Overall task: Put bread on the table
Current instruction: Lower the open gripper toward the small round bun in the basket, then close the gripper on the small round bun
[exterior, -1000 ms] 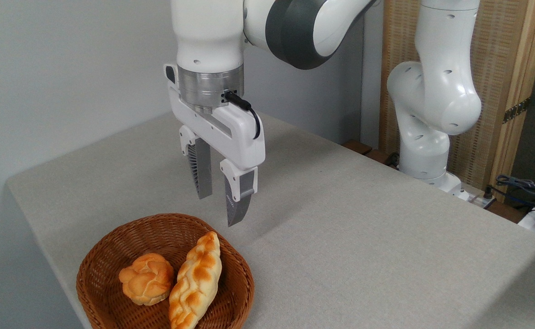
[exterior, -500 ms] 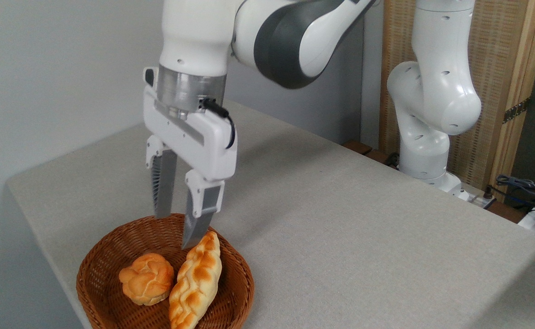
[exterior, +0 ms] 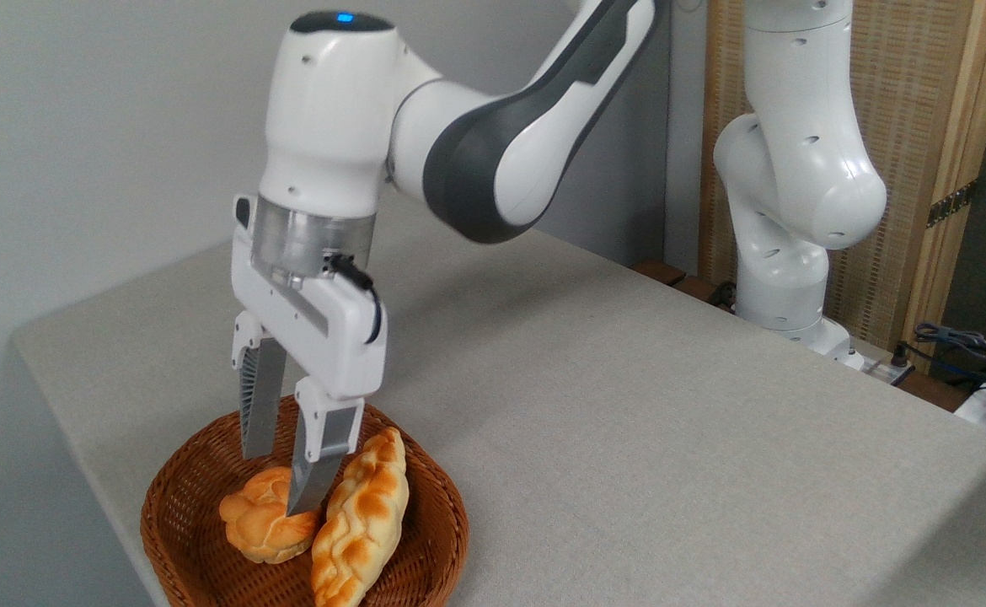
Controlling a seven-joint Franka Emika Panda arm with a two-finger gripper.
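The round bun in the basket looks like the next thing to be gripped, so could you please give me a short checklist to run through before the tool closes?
1. Tool open: ok, its fingers stand apart.
2. Tool over the right bread: ok, it is down in the wicker basket at the round bun, not the braided loaf.
3. Bun between the fingers: cannot tell; the near finger overlaps the bun's top, and depth is unclear from this one view.
4. Clear of the loaf: cannot tell; the near fingertip is close to its left edge.
5. Drop spot on the table: ok, bare fabric lies to the right of the basket.
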